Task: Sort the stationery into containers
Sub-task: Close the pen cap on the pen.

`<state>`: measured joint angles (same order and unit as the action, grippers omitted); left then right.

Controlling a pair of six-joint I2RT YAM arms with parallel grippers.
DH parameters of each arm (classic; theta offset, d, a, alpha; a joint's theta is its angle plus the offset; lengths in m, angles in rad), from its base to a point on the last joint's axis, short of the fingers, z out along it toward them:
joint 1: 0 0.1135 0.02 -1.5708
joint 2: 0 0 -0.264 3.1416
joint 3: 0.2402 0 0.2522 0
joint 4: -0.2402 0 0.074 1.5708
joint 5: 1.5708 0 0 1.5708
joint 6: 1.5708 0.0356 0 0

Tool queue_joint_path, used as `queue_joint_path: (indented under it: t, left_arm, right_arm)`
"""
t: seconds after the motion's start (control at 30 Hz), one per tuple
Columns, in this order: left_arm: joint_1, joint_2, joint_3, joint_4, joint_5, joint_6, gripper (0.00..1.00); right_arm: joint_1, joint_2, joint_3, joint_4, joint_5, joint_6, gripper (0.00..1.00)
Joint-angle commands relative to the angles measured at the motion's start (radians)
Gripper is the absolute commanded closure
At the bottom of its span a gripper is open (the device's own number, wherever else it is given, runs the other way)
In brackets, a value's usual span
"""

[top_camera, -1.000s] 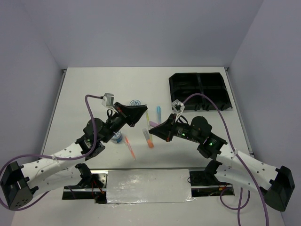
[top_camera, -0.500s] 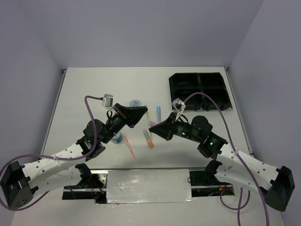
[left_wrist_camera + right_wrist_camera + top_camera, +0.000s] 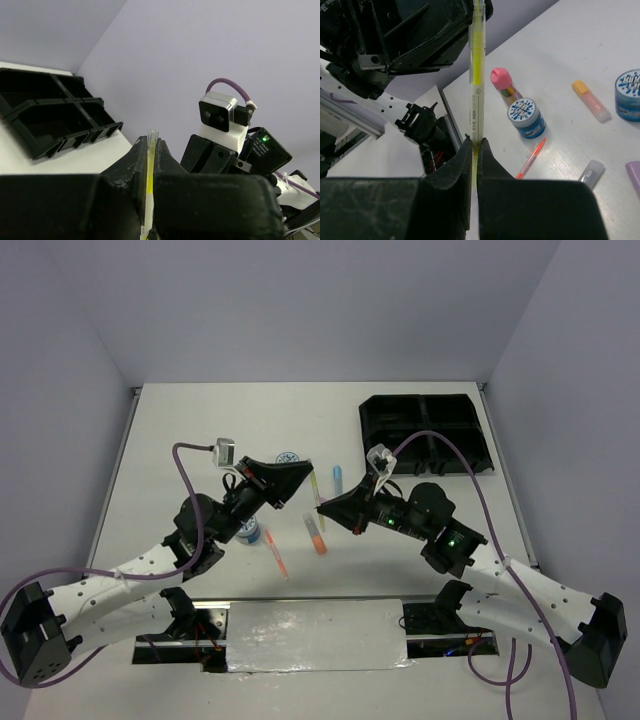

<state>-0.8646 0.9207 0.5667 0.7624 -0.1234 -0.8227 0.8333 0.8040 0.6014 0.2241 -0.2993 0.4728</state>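
Note:
A yellow highlighter [image 3: 316, 490] hangs above the table, gripped at both ends. My left gripper [image 3: 310, 477] is shut on its upper end [image 3: 150, 150]. My right gripper [image 3: 322, 510] is shut on its lower end [image 3: 475, 145], and the pen's barrel [image 3: 476, 75] runs up to the left jaws. On the table below lie an orange marker [image 3: 316, 535], a thin orange pen [image 3: 278, 556], a light blue pen [image 3: 338, 477], two round blue tubs [image 3: 289, 459] [image 3: 249, 531] and a pink-capped bottle [image 3: 503, 86]. The black divided tray [image 3: 426, 432] stands at the back right.
A purple marker [image 3: 635, 176] and a small grey cap [image 3: 591, 173] lie near the pens. Both arms meet over the table's middle, with purple cables looping above them. A metal strip [image 3: 315, 635] runs along the near edge between the arm bases.
Both grippers stay shut on the yellow highlighter. The pair has shifted slightly: the right gripper rose a little towards the back, and the left wrist swung slightly left.

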Motion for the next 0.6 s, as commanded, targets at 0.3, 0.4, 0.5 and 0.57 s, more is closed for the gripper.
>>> queue_joint_path:
  t: [0.3,0.4,0.5,0.57]
  left_arm:
    - [-0.004,0.052,0.013,-0.066,0.116,-0.01,1.0]
    - [-0.005,0.059,0.012,-0.078,0.133,-0.004,1.0]
    - [-0.008,0.07,0.002,-0.069,0.143,-0.003,1.0]
    - [-0.013,0.081,0.001,-0.063,0.159,-0.001,1.0]
  right_arm:
    - [-0.04,-0.014,0.161,0.169,-0.015,-0.12,1.0]
    - [-0.065,-0.014,0.172,0.191,-0.04,-0.1,1.0]
    - [-0.091,-0.022,0.166,0.24,-0.061,-0.062,1.0]
    - [-0.106,-0.02,0.176,0.248,-0.075,-0.048,1.0]
